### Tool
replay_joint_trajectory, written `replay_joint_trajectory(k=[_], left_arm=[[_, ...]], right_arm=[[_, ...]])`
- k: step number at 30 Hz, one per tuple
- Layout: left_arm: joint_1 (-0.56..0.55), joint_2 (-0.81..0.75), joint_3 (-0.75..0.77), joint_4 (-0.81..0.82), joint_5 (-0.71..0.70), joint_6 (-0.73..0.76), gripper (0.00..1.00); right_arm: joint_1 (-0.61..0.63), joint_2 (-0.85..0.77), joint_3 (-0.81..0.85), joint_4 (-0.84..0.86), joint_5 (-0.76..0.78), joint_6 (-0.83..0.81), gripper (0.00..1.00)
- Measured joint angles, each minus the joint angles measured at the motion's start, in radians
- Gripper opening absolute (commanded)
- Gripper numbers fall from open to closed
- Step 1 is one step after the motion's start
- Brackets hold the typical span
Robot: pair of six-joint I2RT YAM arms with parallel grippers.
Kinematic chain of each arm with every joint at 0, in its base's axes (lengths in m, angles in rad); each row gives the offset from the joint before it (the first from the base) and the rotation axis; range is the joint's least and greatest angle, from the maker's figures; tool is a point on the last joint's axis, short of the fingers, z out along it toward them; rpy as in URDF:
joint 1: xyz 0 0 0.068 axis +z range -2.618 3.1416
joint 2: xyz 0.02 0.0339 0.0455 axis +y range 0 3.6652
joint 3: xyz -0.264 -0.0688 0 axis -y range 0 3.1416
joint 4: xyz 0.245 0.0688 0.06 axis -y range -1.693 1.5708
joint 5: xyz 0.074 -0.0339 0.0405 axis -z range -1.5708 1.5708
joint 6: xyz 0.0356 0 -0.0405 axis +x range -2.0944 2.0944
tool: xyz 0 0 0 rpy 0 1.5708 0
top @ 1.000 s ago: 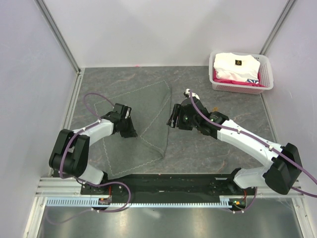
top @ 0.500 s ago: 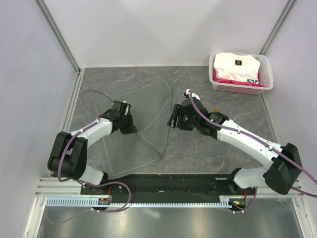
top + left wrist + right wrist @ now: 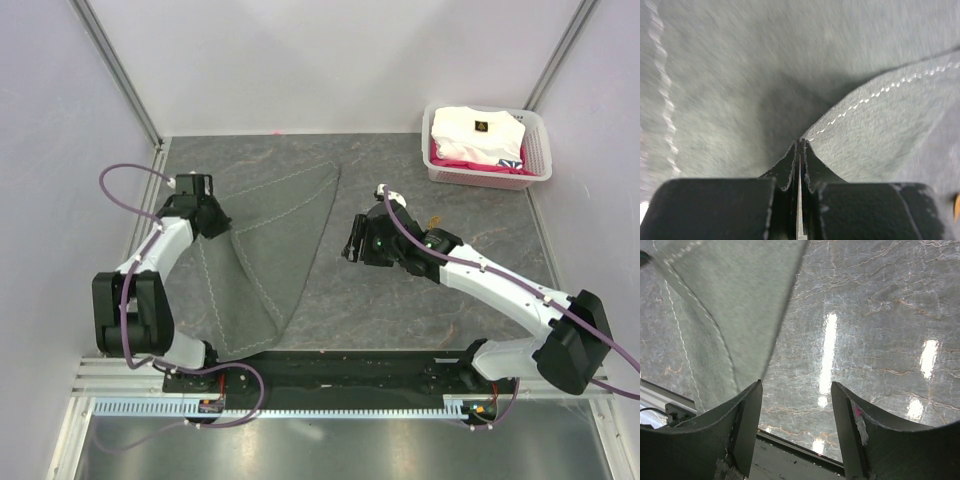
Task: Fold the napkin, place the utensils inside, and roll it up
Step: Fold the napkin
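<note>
The grey-green napkin [image 3: 270,240] lies on the left half of the table, folded over into a rough triangle with its pale stitched hem showing. My left gripper [image 3: 212,222] is at the cloth's far left corner. In the left wrist view it [image 3: 801,142] is shut on a napkin [image 3: 880,125] corner, lifted into a peak. My right gripper [image 3: 352,240] hovers just right of the napkin; in its wrist view it [image 3: 796,385] is open and holds nothing, with the napkin [image 3: 740,305] edge to its left. A small gold glint, likely the spoon [image 3: 433,217], peeks out behind the right arm.
A white basket [image 3: 540,160] at the far right corner holds a white folded garment [image 3: 475,135] over something pink. Side walls with metal rails close in the grey marbled table [image 3: 400,300]. The arms' base rail runs along the near edge.
My left gripper has shut on the napkin and swung far left and away, dragging the cloth over into a narrower fold. The right gripper has stayed almost still.
</note>
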Motion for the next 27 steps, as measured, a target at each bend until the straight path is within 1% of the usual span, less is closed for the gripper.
replay_joint_trajectory(k=[5,10,13,18,27], left_arm=[[0.073,0.117,0.145,-0.031,-0.020,0.049,0.02],[0.121,0.252,0.292,-0.061,-0.063,0.122,0.02],[0.143,0.324,0.353,-0.073,-0.079,0.156,0.02],[0.173,0.399,0.410,-0.088,-0.092,0.191,0.02],[0.209,0.478,0.517,-0.097,-0.096,0.233,0.02]], right_arm=[[0.000,0.000,-0.006,0.005,0.002,-0.008,0.66],[0.000,0.011,-0.008,0.009,0.000,-0.016,0.67],[0.000,0.018,-0.010,0.011,-0.002,-0.019,0.67],[0.000,0.018,-0.028,0.011,-0.001,-0.020,0.67],[0.000,0.031,-0.034,0.008,-0.001,-0.027,0.67]])
